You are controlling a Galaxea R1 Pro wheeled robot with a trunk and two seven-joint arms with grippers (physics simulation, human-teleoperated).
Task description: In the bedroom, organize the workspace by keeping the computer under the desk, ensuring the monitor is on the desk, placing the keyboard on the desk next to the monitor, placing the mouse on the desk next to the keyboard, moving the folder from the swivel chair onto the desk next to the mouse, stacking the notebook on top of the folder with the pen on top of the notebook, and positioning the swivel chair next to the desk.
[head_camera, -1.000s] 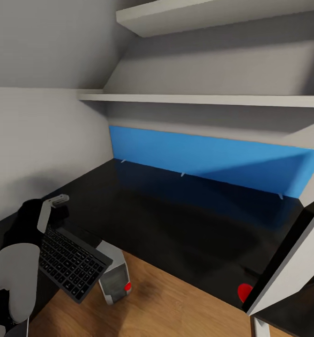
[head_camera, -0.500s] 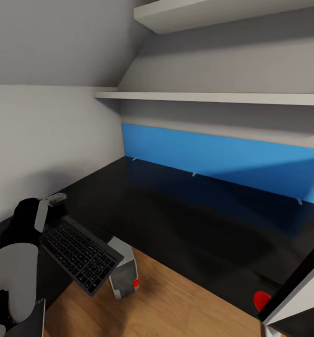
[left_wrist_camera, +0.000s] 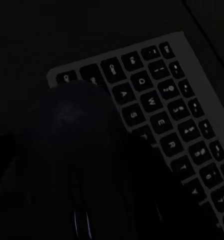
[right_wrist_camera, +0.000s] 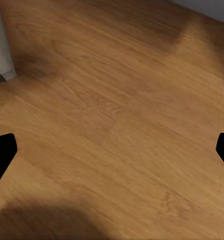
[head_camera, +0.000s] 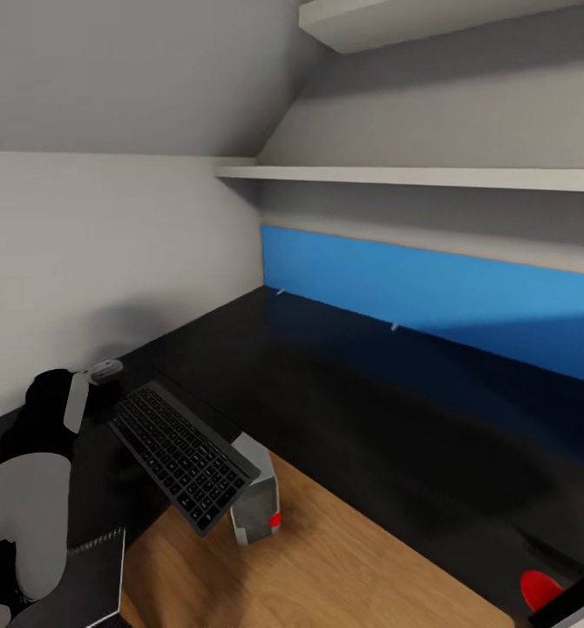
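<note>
Over the near left edge of the black desk [head_camera: 388, 419], my left gripper [head_camera: 109, 373] is empty beside the keyboard [head_camera: 183, 453], and its fingers look clear of it, though my wrist picture is very dark. My right gripper [right_wrist_camera: 112, 150] is wide open and holds nothing, hanging over the wood floor [right_wrist_camera: 117, 100] near the computer [head_camera: 255, 497]. I think I should take hold of the keyboard, carry it further over the desk, lay it flat and let go softly; right now its long side runs slanting from the wall toward me, keys up, with the near end hanging off the edge.
</note>
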